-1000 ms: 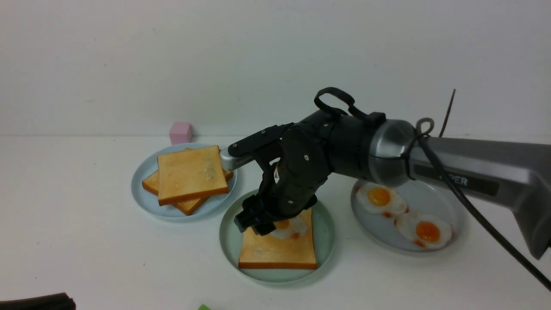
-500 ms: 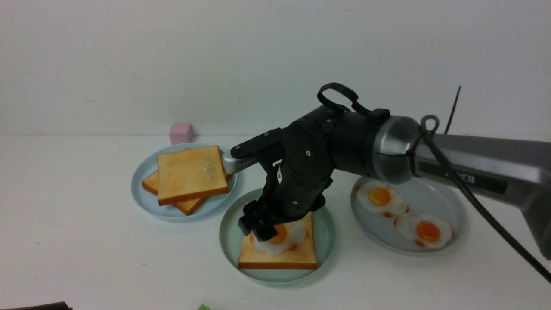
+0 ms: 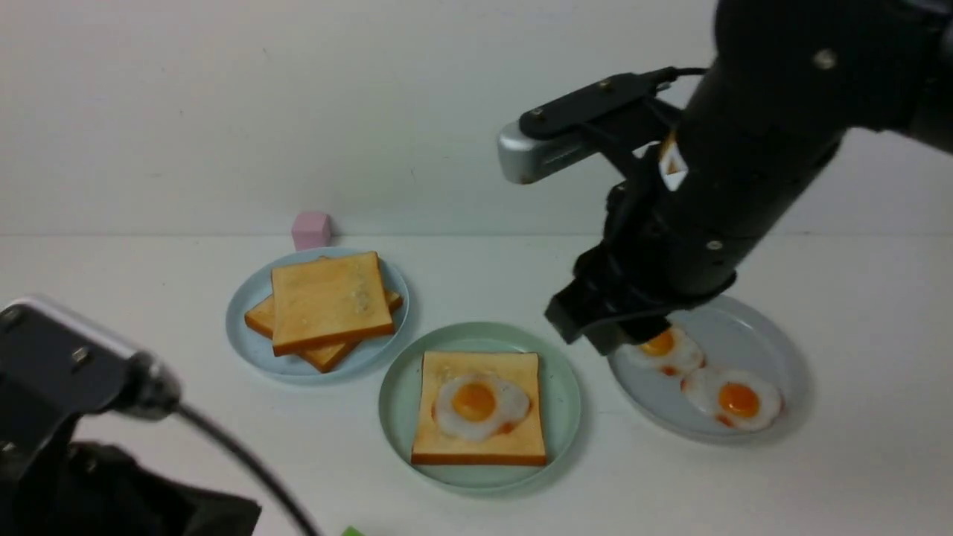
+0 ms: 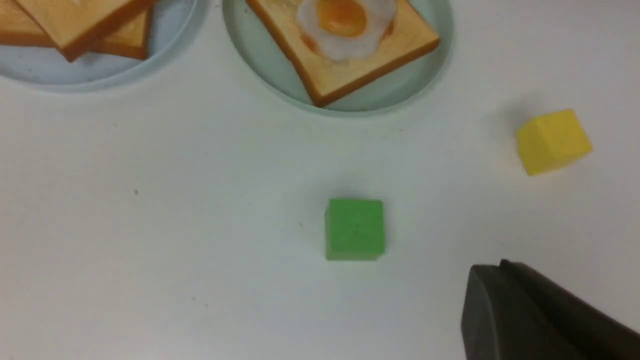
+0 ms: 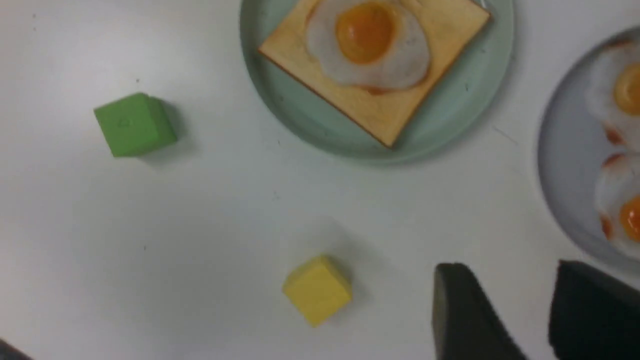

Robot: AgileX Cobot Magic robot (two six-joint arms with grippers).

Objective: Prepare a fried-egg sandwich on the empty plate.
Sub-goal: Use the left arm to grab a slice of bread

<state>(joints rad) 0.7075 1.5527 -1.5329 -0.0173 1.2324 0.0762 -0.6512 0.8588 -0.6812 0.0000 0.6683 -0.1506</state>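
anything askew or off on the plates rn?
Nothing spilled or visibly damaged. Only mild oddity: on the light blue plate, the upper toast slice sits twisted over the lower one, so their corners don't line up. On the green plate, the fried egg lies flat within its toast slice.

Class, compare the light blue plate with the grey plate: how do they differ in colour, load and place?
The light blue plate is pale blue; the grey plate is plain grey. The blue one bears two overlapping toast slices, the grey one two fried eggs. Seen from the front, the blue one lies left of the green plate, the grey one right. Both are round.
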